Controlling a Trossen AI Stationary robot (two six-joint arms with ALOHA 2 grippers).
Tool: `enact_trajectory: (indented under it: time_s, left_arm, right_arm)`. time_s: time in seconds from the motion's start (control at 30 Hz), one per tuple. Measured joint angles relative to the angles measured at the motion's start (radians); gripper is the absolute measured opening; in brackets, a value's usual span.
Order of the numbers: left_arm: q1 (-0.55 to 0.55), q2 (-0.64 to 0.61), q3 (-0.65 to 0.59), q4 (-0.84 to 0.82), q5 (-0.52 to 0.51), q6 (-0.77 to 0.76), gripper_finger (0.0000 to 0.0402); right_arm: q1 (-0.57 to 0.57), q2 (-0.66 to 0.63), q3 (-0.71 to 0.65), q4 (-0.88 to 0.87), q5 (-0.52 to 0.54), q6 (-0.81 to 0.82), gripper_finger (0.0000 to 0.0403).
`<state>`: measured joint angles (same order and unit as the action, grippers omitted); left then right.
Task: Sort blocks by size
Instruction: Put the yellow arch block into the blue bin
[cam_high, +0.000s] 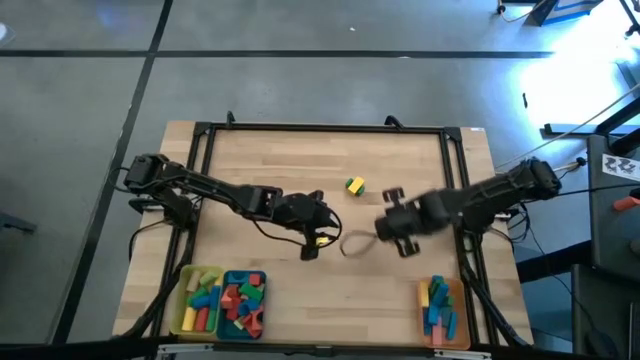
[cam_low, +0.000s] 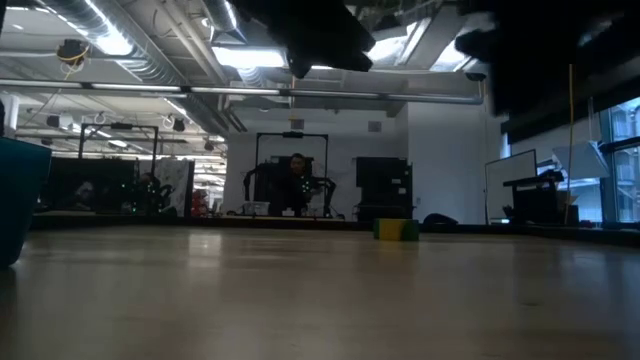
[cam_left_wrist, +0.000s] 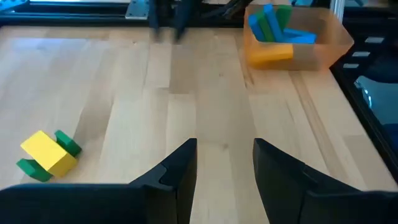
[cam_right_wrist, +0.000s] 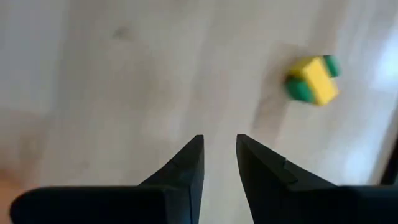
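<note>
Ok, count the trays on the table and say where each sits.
3: yellow tray and teal tray side by side at the near-left edge, orange tray at the near-right edge. None seems hidden.

the high view is evenly lit, with a pale blue glare washing out the floor (cam_high: 580, 80) at the upper right. the right arm (cam_high: 470, 205) is smeared by motion blur. the low view is dim: ceiling lights (cam_low: 110, 40) glow at the upper left and the counter (cam_low: 320, 300) lies in shadow. the right wrist view is soft, its yellow and green blocks (cam_right_wrist: 313, 79) blurred.
</note>
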<state>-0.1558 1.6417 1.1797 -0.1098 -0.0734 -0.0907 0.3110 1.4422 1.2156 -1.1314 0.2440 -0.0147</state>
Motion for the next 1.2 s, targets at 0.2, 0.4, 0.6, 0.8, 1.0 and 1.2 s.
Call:
enact_trajectory:
  time_s: [0.2,0.4,0.6,0.8,1.0,1.2]
  left_arm:
    - [-0.002,-0.002,0.0,-0.022,0.001,0.018,0.0134]
    - [0.002,-0.036,0.0,-0.104,0.0,0.047,0.0134]
    - [0.02,-0.1,0.0,-0.179,-0.029,0.089,0.0134]
    - [0.051,-0.131,-0.019,-0.218,-0.047,0.092,0.0134]
    - [0.082,-0.131,-0.063,-0.213,-0.047,0.078,0.0134]
    - [0.094,-0.131,-0.081,-0.222,-0.05,0.052,0.0134]
  right_arm:
    - [-0.231,0.0,0.0,0.144,-0.029,-0.193,0.0097]
    - [-0.381,0.0,0.0,0.291,-0.084,-0.278,0.0097]
    - [-0.507,0.056,0.0,0.324,-0.123,-0.287,0.0097]
    - [-0.6,0.179,0.0,0.339,-0.116,-0.378,0.0097]
    - [-0.613,0.258,0.0,0.441,-0.027,-0.412,0.0097]
    - [-0.613,0.29,0.0,0.466,-0.03,-0.405,0.0097]
